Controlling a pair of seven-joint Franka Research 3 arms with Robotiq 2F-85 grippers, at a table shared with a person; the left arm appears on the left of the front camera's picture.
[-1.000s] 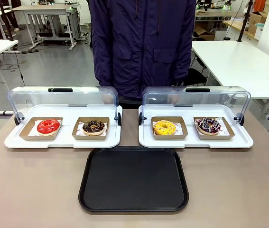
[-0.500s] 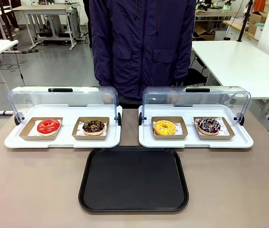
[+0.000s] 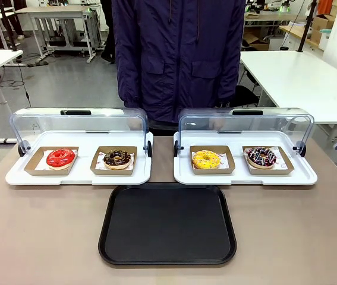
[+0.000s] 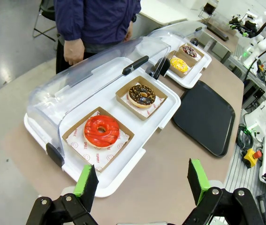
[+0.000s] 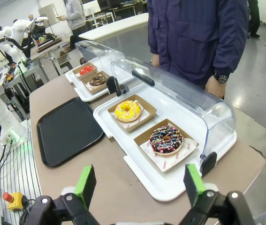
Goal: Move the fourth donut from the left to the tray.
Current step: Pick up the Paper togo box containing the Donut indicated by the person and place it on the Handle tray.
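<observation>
The fourth donut (image 3: 261, 157), chocolate glaze with pale drizzle and sprinkles, sits in its brown cardboard holder (image 3: 286, 161) at the right end of the right white display tray (image 3: 245, 179), untouched. Your right claw (image 5: 140, 185) hangs wide open and empty, short of it on the near side. The left claw (image 4: 142, 178) is wide open and empty too, over by the red donut (image 4: 101, 131). Likely risks: pinch the donut itself and you smear the glaze or crack the ring. Grab the thin holder wall and it may fold and spill the donut. Come in high or too deep and you clip the clear domed lid (image 3: 245, 124), rolled back just behind it. Drift left and you take the yellow donut (image 3: 207, 159) beside it instead. The display tray's raised rim lies between the holder and the black tray (image 3: 168, 228), so a dragged holder could catch on it. The black tray sits bare, mid-table (image 3: 43, 231), in front. The person's hand (image 5: 216, 86) hangs just behind the lid.
</observation>
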